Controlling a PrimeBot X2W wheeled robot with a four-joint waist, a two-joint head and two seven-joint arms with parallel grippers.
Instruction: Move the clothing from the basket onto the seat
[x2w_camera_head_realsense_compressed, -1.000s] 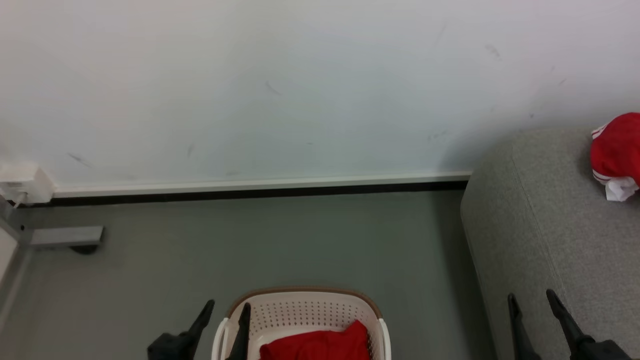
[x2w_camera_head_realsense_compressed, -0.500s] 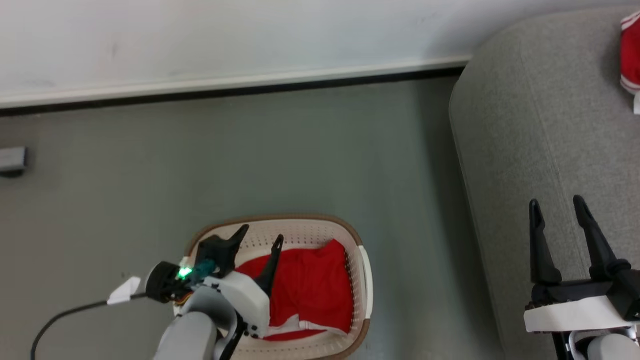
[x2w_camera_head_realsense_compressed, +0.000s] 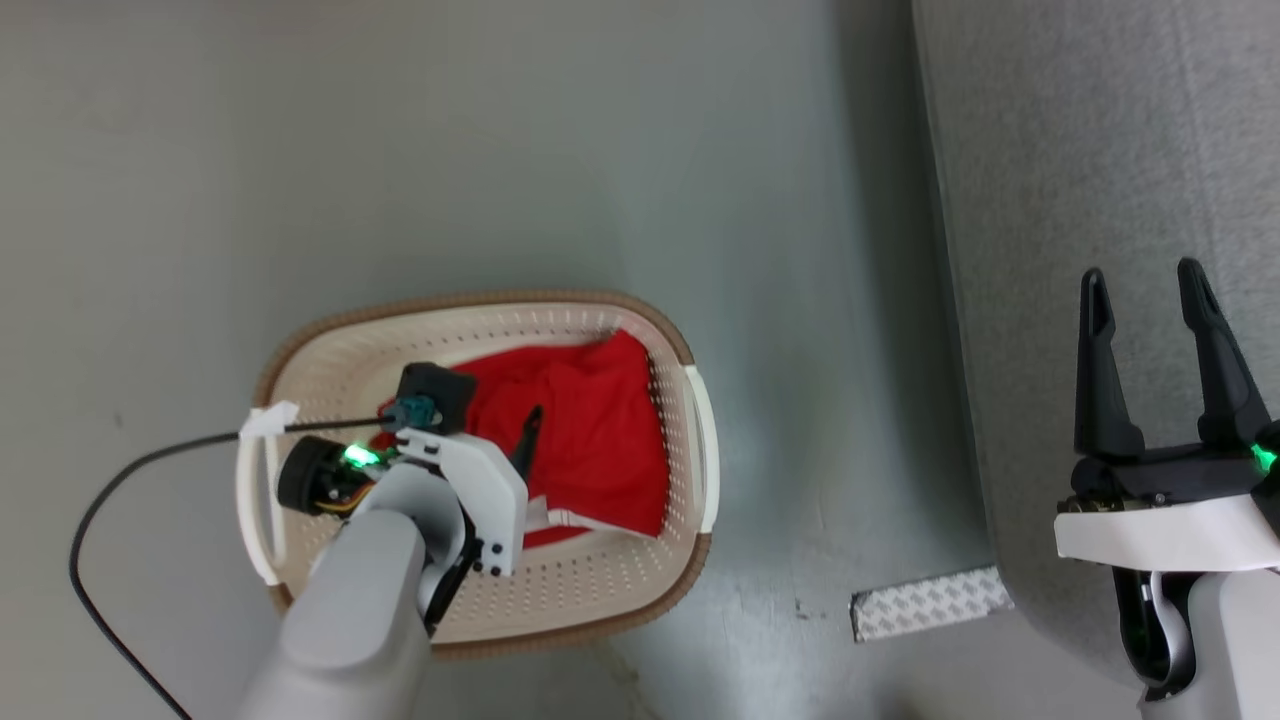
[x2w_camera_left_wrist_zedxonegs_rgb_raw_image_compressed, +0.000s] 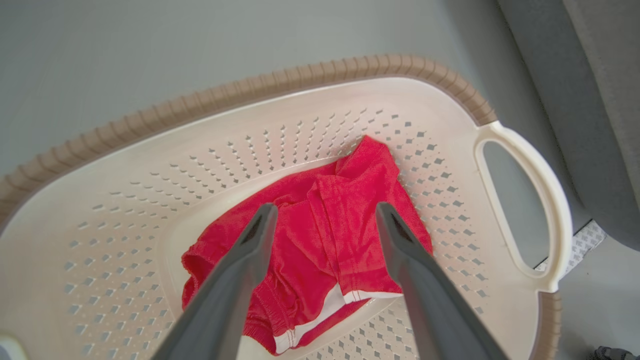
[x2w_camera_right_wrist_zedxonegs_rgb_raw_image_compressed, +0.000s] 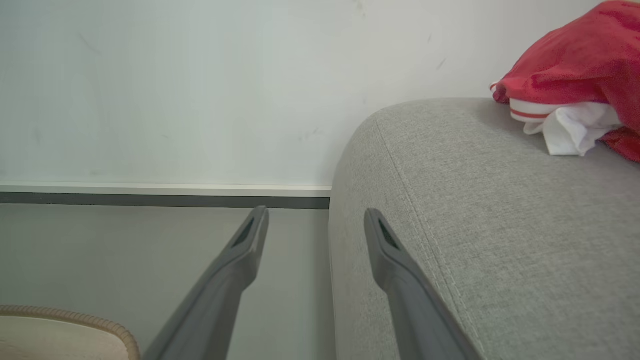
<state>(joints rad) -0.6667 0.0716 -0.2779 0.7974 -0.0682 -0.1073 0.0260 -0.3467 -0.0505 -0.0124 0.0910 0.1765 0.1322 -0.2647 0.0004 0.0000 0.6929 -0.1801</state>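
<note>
The cream perforated basket (x2w_camera_head_realsense_compressed: 480, 300) with a brown rim stands on the grey floor. One red piece of clothing (x2w_camera_head_realsense_compressed: 600, 440) with white trim lies crumpled in its bottom. My left gripper (x2w_camera_head_realsense_compressed: 487, 405) hangs inside the basket, pointing down, open. In the left wrist view its fingertips (x2w_camera_left_wrist_zedxonegs_rgb_raw_image_compressed: 326, 207) straddle the clothing (x2w_camera_left_wrist_zedxonegs_rgb_raw_image_compressed: 320, 250) just above it, below the basket's rim (x2w_camera_left_wrist_zedxonegs_rgb_raw_image_compressed: 300, 82). My right gripper (x2w_camera_head_realsense_compressed: 1142, 272) stands open and empty over the grey seat (x2w_camera_head_realsense_compressed: 1100, 150). In the right wrist view the gripper (x2w_camera_right_wrist_zedxonegs_rgb_raw_image_compressed: 315, 211) faces the seat's rounded end (x2w_camera_right_wrist_zedxonegs_rgb_raw_image_compressed: 475, 200), where another red garment (x2w_camera_right_wrist_zedxonegs_rgb_raw_image_compressed: 570, 65) lies.
The basket's white handle (x2w_camera_left_wrist_zedxonegs_rgb_raw_image_compressed: 530, 200) faces the seat across a narrow strip of floor. A patterned tape strip (x2w_camera_head_realsense_compressed: 925, 603) lies at the seat's foot. A black cable (x2w_camera_head_realsense_compressed: 120, 480) trails from my left wrist. A white wall with a baseboard (x2w_camera_right_wrist_zedxonegs_rgb_raw_image_compressed: 165, 192) is behind.
The head camera has tilted down, so the basket now shows whole. My left gripper has moved from the basket's far left rim down into it, over the red clothing. Both grippers stay open.
</note>
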